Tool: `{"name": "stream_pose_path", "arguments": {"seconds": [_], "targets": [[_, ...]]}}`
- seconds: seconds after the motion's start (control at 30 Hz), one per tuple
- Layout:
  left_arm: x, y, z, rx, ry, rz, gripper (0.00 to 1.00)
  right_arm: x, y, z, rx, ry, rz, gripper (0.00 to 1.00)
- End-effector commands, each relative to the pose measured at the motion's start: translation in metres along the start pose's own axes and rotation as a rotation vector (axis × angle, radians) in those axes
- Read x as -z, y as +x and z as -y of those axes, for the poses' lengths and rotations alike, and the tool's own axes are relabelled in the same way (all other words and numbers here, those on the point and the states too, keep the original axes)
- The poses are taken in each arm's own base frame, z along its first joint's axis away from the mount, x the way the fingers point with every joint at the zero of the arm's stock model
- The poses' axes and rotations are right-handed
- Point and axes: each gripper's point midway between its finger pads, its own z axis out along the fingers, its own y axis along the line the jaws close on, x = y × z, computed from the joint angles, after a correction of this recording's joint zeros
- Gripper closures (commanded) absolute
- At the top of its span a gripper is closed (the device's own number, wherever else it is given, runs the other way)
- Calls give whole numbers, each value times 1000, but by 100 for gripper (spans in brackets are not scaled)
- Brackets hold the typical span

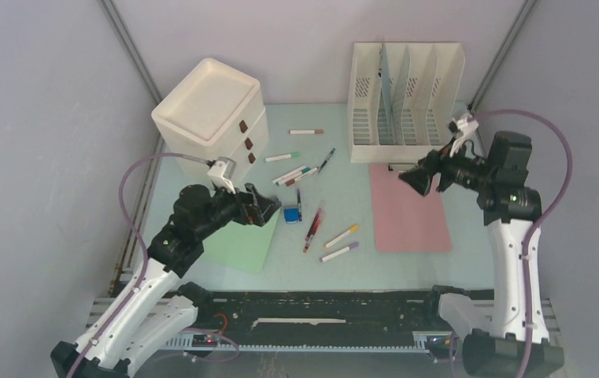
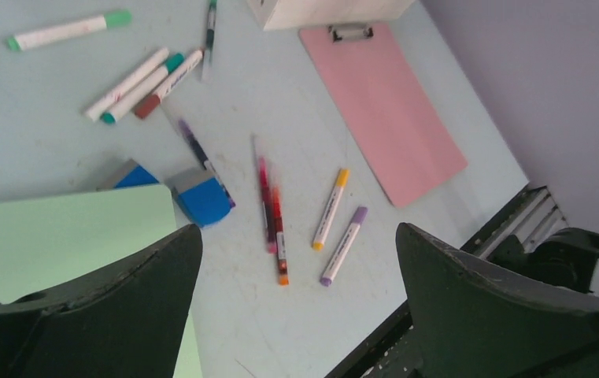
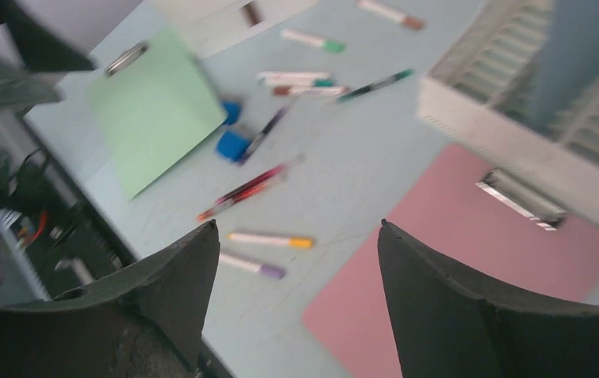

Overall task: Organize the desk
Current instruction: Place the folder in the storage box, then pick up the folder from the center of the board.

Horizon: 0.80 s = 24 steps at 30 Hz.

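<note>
The tabletop (image 1: 335,272) is spreading out under both arms, from the black rail (image 1: 319,311) at its near edge to the drawer unit (image 1: 209,102) and file rack (image 1: 406,87) along its far edge.

You're hovering the left gripper (image 1: 268,206) wide open with nothing in it, over the right edge of the green clipboard (image 1: 241,244) on the left side. The right gripper (image 1: 414,179) is hanging wide and empty too, above the clip end of the pink clipboard (image 1: 410,213), just in front of the rack.

My guess is you're taking the left arm to the small things in the middle and lining the right one up on the pink board, since that looks bound for the rack's slots.

The middle is sitting cluttered: blue blocks (image 2: 201,197) right beside the green board's corner, red pens (image 1: 312,227), a yellow-capped marker (image 1: 342,235), a purple-capped marker (image 1: 339,252), and more markers further back. Those blocks are crowding the green board's corner. Both boards are lying flat, so getting a finger under an edge looks fiddly.
</note>
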Motion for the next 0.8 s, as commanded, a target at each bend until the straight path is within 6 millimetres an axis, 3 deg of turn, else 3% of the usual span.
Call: {"name": "stream_pose_path", "arguments": {"seconds": [0.0,0.17,0.4,0.6,0.77], "targets": [[-8,5,-19,-10,-208,42,0,4,42,-49,-1,-251,-25,19],[-13,25,-52,-30,-509,19,0,1,61,-40,41,-200,-31,18],[-35,50,-65,-175,-718,-63,2,-7,68,-42,56,-202,-68,18],[-47,73,-87,-329,-889,-175,24,-7,68,-41,59,-194,-71,18],[-59,97,-97,-384,-931,-234,28,-7,69,-42,63,-195,-72,18]]}}
